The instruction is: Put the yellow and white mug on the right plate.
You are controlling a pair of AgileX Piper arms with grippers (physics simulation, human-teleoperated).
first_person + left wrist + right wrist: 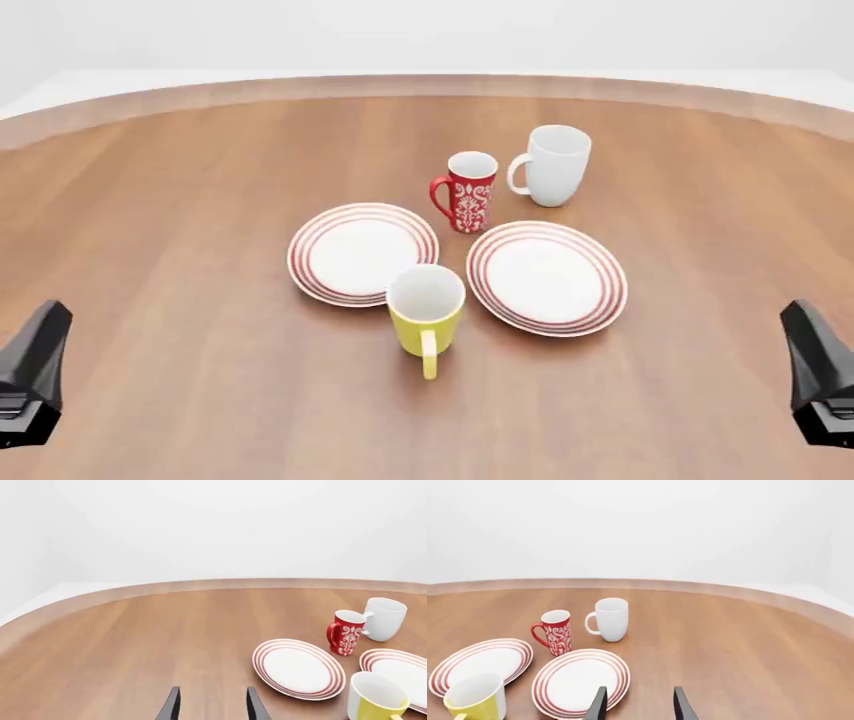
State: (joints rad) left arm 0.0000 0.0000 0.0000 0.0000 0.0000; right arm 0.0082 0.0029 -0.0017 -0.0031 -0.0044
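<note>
The table (pixel 174 300) was a wide surface of brown wood with visible grain, and its far edge made a long curve with a lighter rim. Behind that edge the room showed only plain white walls and a pale floor.

All the dishes stood together near the middle of the table, well apart from every edge. The yellow and white mug (pixel 426 310) stood upright on the wood, on the near side of the group, with its handle toward the near edge. It was between the two plates and just beside both, and its rim overlapped the near edge of the left plate (pixel 362 253) in the front view. The right plate (pixel 546 277) lay flat and carried nothing. Behind the plates, toward the far edge, stood the red patterned mug (pixel 466 192), and just to its right the taller white mug (pixel 553 165).

The left gripper (pixel 212 706) and the right gripper (pixel 638 705) were near the near corners of the table, far from the dishes. Each had its two dark fingers spread apart with only bare space between them.
</note>
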